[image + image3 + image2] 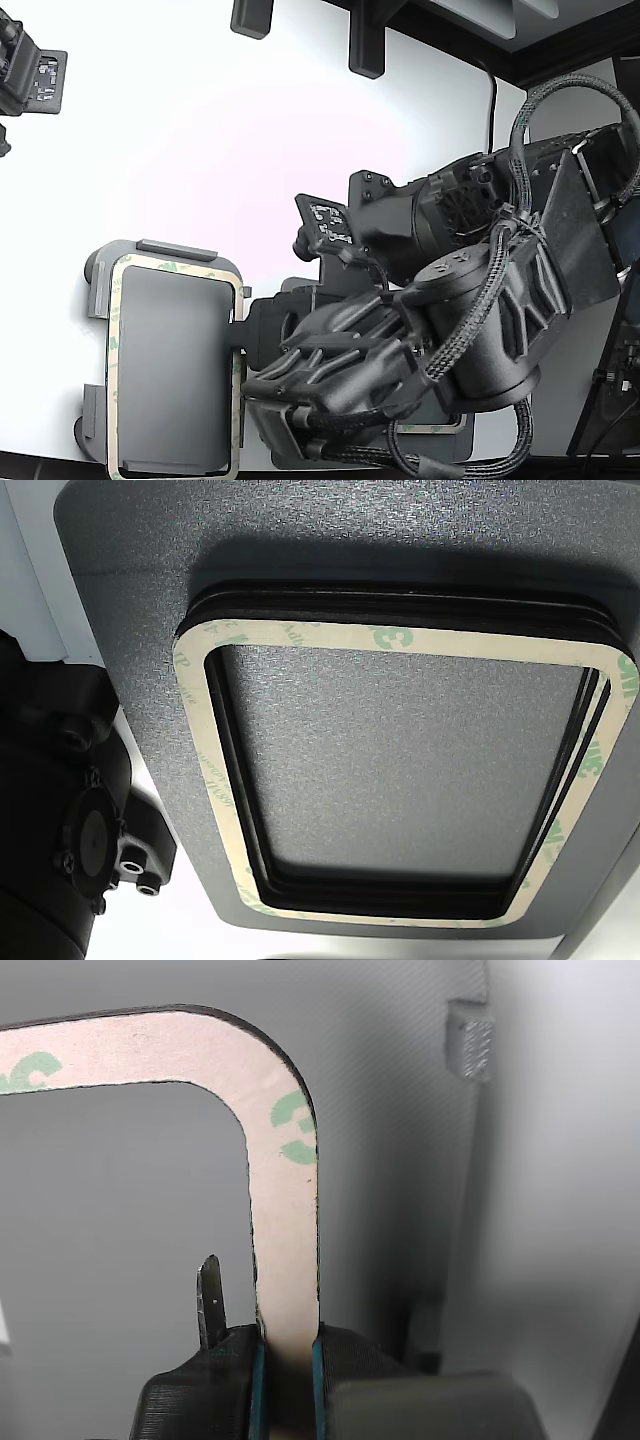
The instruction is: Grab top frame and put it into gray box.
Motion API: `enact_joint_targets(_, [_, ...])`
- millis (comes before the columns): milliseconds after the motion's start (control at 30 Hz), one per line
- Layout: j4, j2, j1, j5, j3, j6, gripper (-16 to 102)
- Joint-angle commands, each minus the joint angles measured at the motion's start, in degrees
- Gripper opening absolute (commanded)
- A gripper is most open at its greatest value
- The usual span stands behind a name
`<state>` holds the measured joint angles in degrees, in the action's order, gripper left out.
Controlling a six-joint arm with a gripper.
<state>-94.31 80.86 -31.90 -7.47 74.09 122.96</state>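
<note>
The frame [176, 365] lies over the gray box [100, 290] at the exterior view's lower left, its cream border lined up inside the raised tabs. Whether it rests on the box floor or hangs just above cannot be told.

The main risk is a skewed seat. The frame is thin and held by one side only, so its far end may sag or catch on a tab [470, 1042] and ride up over the rim. Letting go while a corner sits on a tab would leave it tilted. The face may also be tacky and cling to a pad on release, dragging the frame out of place.

The gripper [287, 1365] is clamped on the frame's near-right side, jaws nearly closed, with the strip pinched between the blue-edged pads [257, 1370].

The stack [400, 605] of like frames sits on a dark mat [130, 570], seen only in the other view.
</note>
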Motion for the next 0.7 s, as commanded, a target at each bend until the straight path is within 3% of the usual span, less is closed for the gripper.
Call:
enact_joint_targets(0, [-0.7, 1.49, 1.05, 0.35, -0.09, 0.0, -12])
enact_joint_targets(667, [-0.7, -1.85, 2.81, 3.34, -0.18, 1.23, -12])
